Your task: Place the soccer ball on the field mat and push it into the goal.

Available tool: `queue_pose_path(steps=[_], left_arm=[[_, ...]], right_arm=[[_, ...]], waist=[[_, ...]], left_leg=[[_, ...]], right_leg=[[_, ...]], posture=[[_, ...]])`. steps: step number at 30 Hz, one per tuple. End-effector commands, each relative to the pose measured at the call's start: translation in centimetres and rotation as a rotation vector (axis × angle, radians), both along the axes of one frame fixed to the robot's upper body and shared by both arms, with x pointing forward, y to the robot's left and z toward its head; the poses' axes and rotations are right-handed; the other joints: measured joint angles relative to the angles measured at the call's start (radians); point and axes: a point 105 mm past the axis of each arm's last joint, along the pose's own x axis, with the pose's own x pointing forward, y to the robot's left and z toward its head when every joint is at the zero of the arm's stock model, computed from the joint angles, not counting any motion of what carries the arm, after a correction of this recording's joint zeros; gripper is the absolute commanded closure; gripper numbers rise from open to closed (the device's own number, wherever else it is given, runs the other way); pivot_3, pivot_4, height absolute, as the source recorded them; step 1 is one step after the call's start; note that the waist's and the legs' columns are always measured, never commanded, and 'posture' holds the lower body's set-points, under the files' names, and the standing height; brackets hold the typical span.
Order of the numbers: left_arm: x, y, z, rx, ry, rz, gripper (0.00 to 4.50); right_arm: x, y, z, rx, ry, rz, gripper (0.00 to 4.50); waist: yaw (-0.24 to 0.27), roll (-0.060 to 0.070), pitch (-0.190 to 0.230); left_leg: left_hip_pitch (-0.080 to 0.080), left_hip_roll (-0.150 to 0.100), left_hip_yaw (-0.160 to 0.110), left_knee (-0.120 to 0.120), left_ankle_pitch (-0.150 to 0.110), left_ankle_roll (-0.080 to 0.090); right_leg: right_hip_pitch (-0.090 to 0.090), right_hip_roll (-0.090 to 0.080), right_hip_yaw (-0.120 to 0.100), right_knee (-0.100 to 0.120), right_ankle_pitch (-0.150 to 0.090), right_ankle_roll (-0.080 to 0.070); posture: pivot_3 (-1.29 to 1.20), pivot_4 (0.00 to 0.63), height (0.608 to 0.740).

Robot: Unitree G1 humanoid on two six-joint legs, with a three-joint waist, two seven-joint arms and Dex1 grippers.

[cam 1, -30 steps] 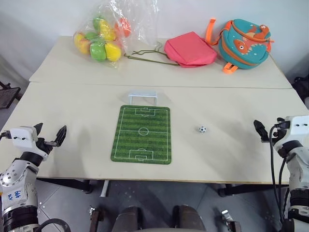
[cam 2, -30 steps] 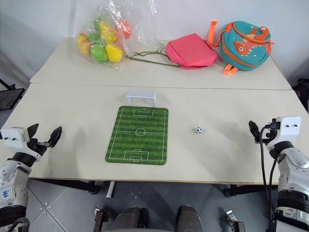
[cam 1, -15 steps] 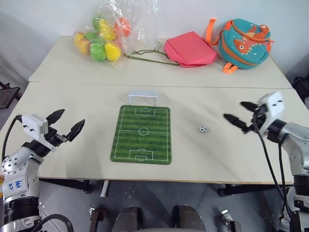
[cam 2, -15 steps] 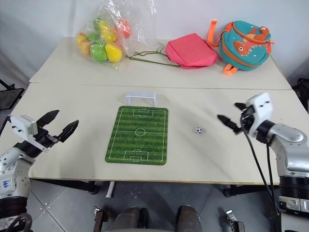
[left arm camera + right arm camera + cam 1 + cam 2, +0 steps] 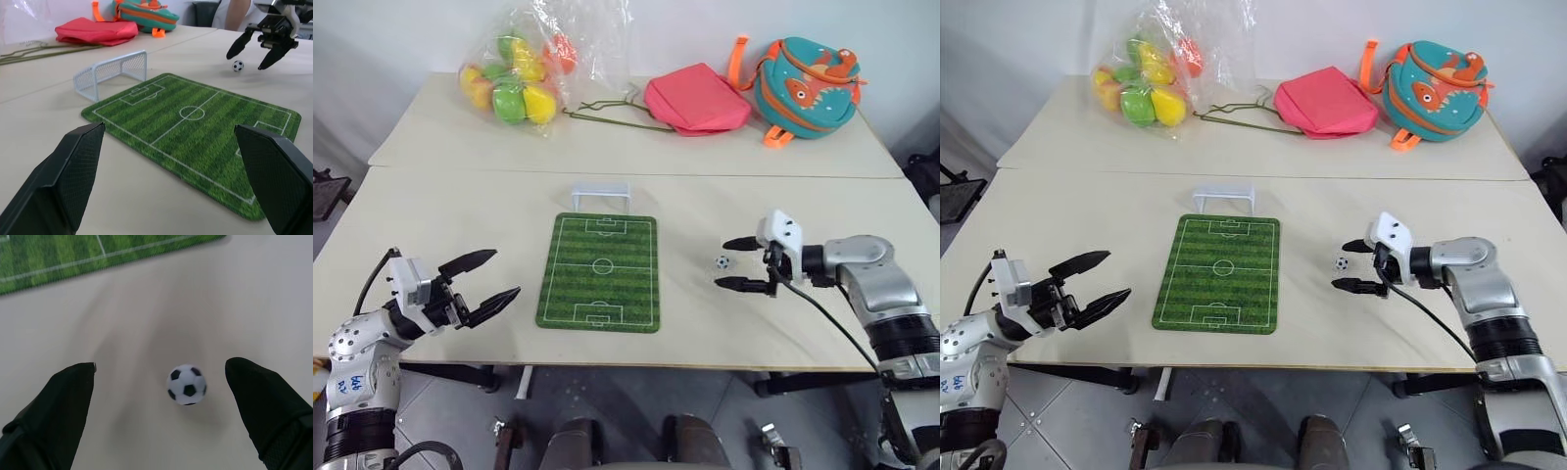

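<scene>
The right gripper (image 5: 730, 263) has its jaws spread wide on either side of the tiny white soccer ball with black patches (image 5: 722, 261), which sits on the pale wooden desk (image 5: 783, 313) just beside the right edge of the flat green field mat with white pitch lines (image 5: 600, 271), untouched by either finger. The left gripper (image 5: 487, 280) hovers with jaws released near the mat's left side, grasping nothing. The small white plastic goal frame (image 5: 600, 194) stands at the mat's far end.

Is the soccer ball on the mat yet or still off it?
Off. The soccer ball sits on the bare table, right of the mat.
</scene>
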Motion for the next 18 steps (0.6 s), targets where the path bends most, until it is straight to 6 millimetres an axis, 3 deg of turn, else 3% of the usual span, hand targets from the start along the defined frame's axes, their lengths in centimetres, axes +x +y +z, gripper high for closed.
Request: queue_pose_path(steps=[1, 3, 6, 13, 14, 18], left_arm=[[-0.6, 0.3, 1.2, 0.004, -0.060, 0.015, 0.00], [-0.6, 0.3, 1.2, 0.003, -0.062, 0.021, 0.00], [-0.7, 0.2, 1.2, 0.002, -0.061, 0.020, 0.00], [-1.0, 0.3, 1.2, -0.004, -0.063, -0.006, 0.00], [-1.1, 0.5, 1.2, -0.005, -0.063, -0.007, 0.00], [-1.6, 0.8, 1.0, -0.031, -0.067, -0.043, 0.00]], right_arm=[[0.6, -0.2, 0.2, -0.026, -0.032, 0.021, 0.04], [0.8, -0.2, 0.0, -0.029, -0.037, 0.023, 0.04], [0.8, 0.0, -0.1, -0.029, -0.037, 0.041, 0.91], [0.9, -0.3, -0.1, -0.031, -0.044, 0.035, 3.44], [0.8, -0.3, 0.2, -0.028, -0.048, 0.037, 3.65], [0.5, 1.3, 2.7, 0.039, -0.112, 0.077, 3.66]], waist=[[0.000, 0.000, 0.000], [0.000, 0.000, 0.000], [0.000, 0.000, 0.000], [0.000, 0.000, 0.000], [0.000, 0.000, 0.000], [0.000, 0.000, 0.000]], left_leg=[[0.000, 0.000, 0.000, 0.000, 0.000, 0.000], [0.000, 0.000, 0.000, 0.000, 0.000, 0.000], [0.000, 0.001, 0.000, 0.000, 0.000, 0.000], [0.000, 0.001, 0.000, 0.000, 0.000, 0.000], [0.000, 0.001, 0.000, 0.000, 0.000, 0.000], [0.000, 0.001, 0.000, 0.001, 0.000, 0.000]], right_leg=[[0.000, 0.000, 0.000, 0.000, 0.000, 0.000], [0.000, 0.000, 0.000, 0.000, 0.000, 0.000], [0.000, 0.000, 0.000, 0.000, 0.000, 0.000], [0.000, 0.000, 0.000, 0.000, 0.000, 0.000], [0.000, 0.000, 0.000, 0.000, 0.000, 0.000], [0.000, 0.000, 0.000, 0.000, 0.000, 0.000]], posture=[[0.00, 0.150, 0.740], [0.00, 0.150, 0.740], [0.00, 0.150, 0.740], [0.00, 0.150, 0.740], [0.00, 0.150, 0.740], [0.00, 0.150, 0.740]])
